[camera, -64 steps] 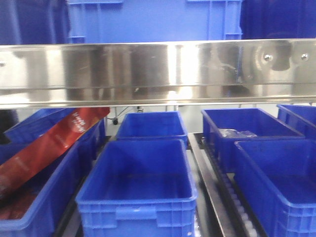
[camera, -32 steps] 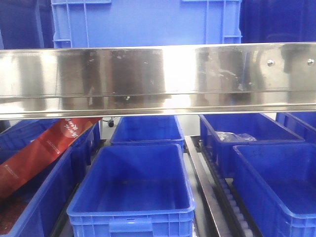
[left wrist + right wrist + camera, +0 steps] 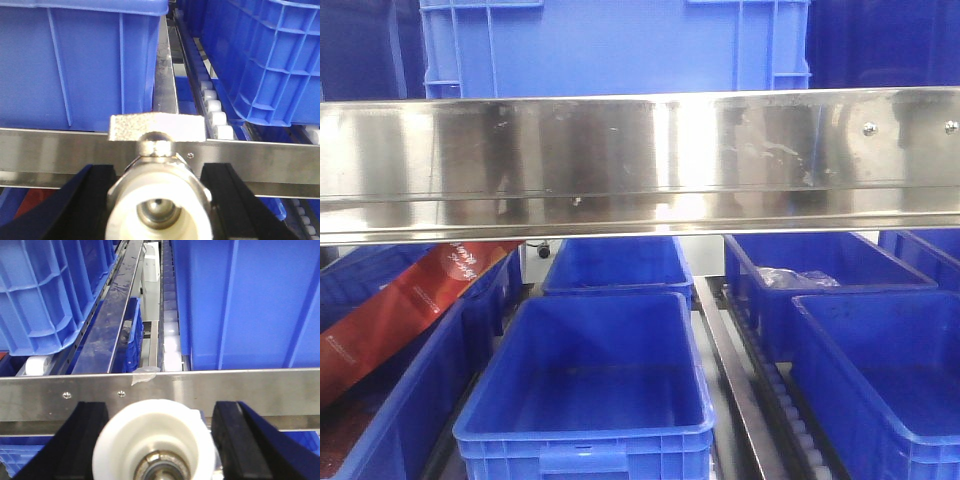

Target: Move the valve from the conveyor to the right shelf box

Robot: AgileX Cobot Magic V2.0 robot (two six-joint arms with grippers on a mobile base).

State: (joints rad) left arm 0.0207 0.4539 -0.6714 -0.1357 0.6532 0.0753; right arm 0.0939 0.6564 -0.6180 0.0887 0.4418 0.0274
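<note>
In the left wrist view my left gripper is shut on a metal valve with a white round end and a silver handle on top. Black fingers press on both sides of it. In the right wrist view my right gripper is shut on a second valve, seen as a white round end with a metal nut in the middle. Both valves are held just in front of a steel shelf rail. The conveyor is in view. Neither gripper shows in the front view.
The front view shows a steel shelf beam with a blue crate above it. Below stand a centre blue box, right blue boxes, one holding a clear bag, and a left box with a red packet. White rollers run between boxes.
The front view has shifted: the shelf beam looks larger and lower, and the centre box sits further left than a second ago. Almost nothing differs over the last half second.
</note>
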